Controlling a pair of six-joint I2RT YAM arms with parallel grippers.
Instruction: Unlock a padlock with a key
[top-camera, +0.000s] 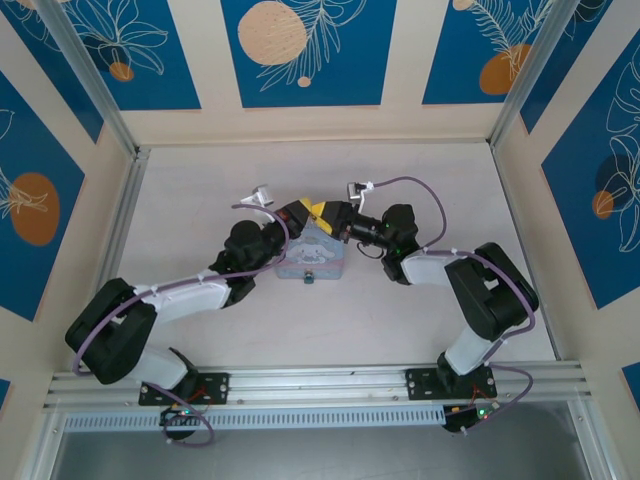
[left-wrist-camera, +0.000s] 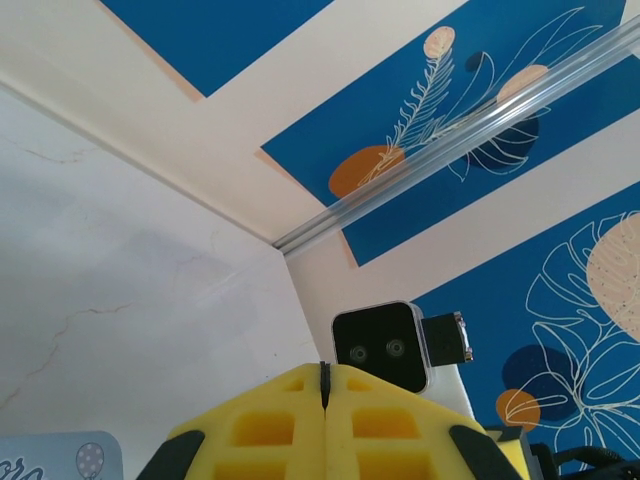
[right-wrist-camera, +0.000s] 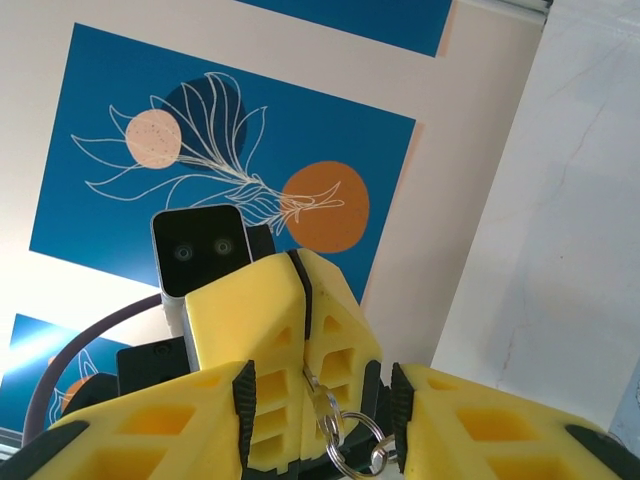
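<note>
- Padlock (top-camera: 310, 277): you see a tiny teal shape at the near edge of the pale printed tin box (top-camera: 320, 258).
- Your left gripper (left-wrist-camera: 325, 372), its ribbed yellow fingers clenched, pinches the thin silvery key (right-wrist-camera: 322, 408), with a wire ring (right-wrist-camera: 352, 445) dangling below.
- Your right gripper (right-wrist-camera: 320, 380) has its fingers apart, flanking that key.

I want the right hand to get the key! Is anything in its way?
Nothing visible is. The key hangs with its ring from the shut left hand, right in the gap between the open fingers of the right hand, with nothing else between them.
</note>
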